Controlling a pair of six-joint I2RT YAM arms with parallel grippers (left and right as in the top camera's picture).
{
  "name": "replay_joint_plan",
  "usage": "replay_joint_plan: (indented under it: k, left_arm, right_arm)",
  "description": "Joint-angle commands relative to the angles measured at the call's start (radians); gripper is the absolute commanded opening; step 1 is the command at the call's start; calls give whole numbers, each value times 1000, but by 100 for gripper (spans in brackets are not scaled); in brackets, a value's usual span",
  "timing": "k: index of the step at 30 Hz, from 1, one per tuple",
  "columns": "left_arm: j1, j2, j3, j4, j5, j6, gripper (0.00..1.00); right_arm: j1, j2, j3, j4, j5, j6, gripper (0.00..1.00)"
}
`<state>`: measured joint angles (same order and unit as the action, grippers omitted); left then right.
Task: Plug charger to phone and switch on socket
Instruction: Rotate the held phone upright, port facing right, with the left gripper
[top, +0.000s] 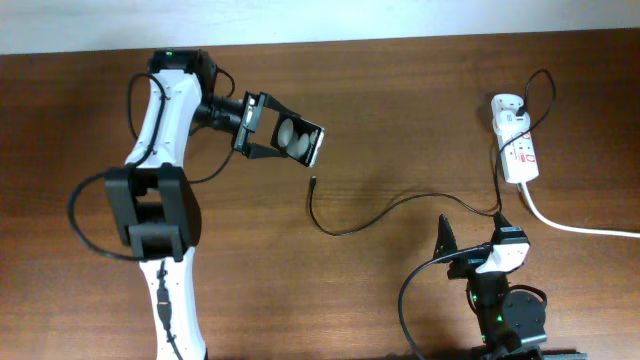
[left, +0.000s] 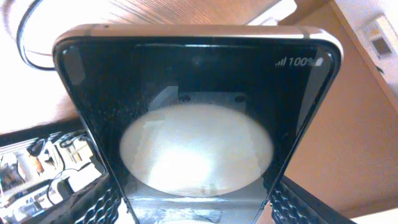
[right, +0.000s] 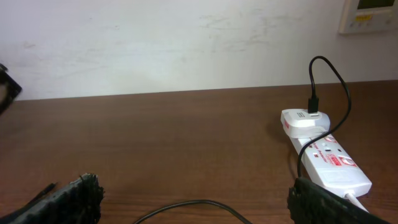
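My left gripper (top: 268, 134) is shut on the phone (top: 301, 139), a black smartphone with two white round blobs on its screen, held above the table at upper centre. In the left wrist view the phone (left: 199, 118) fills the frame between my fingers and shows "100%". The charger cable (top: 385, 212) is thin and black; its plug tip (top: 313, 182) lies on the table just below the phone. Its other end runs to the white adapter (top: 506, 106) on the socket (top: 521, 155), a white power strip with red markings. My right gripper (top: 470, 245) is open and empty, raised at the front right.
A thick white cord (top: 580, 227) runs from the socket off to the right edge. In the right wrist view the socket (right: 329, 165) lies ahead to the right and the cable (right: 186, 208) crosses between my fingers. A white wall stands behind the table.
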<state>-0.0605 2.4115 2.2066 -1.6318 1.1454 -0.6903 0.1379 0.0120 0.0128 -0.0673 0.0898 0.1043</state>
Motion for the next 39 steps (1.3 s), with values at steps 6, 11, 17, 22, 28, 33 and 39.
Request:
replay_joint_plan:
  k: [6, 11, 17, 22, 28, 33, 39]
  left_arm:
    - [-15, 36, 0, -8, 280, -6, 17]
    - [-15, 36, 0, -8, 386, -6, 12]
    - [-15, 36, 0, -31, 429, -6, 10]
    - [-16, 36, 1, -31, 428, -6, 10]
    - [-16, 36, 0, -30, 400, -5, 8]
    - [-16, 36, 0, -31, 349, -5, 8]
    - [-16, 36, 0, -57, 185, 13, 8]
  right_arm:
    - [-8, -8, -7, -5, 9, 0, 99]
    - [-8, -8, -7, -5, 9, 0, 99]
    - [-8, -8, -7, -5, 9, 0, 99]
    - [-8, -8, -7, -5, 9, 0, 99]
    - [-8, -8, -7, -5, 9, 0, 99]
    - [-8, -8, -7, -5, 9, 0, 99]
    - [-8, -8, -7, -5, 9, 0, 99]
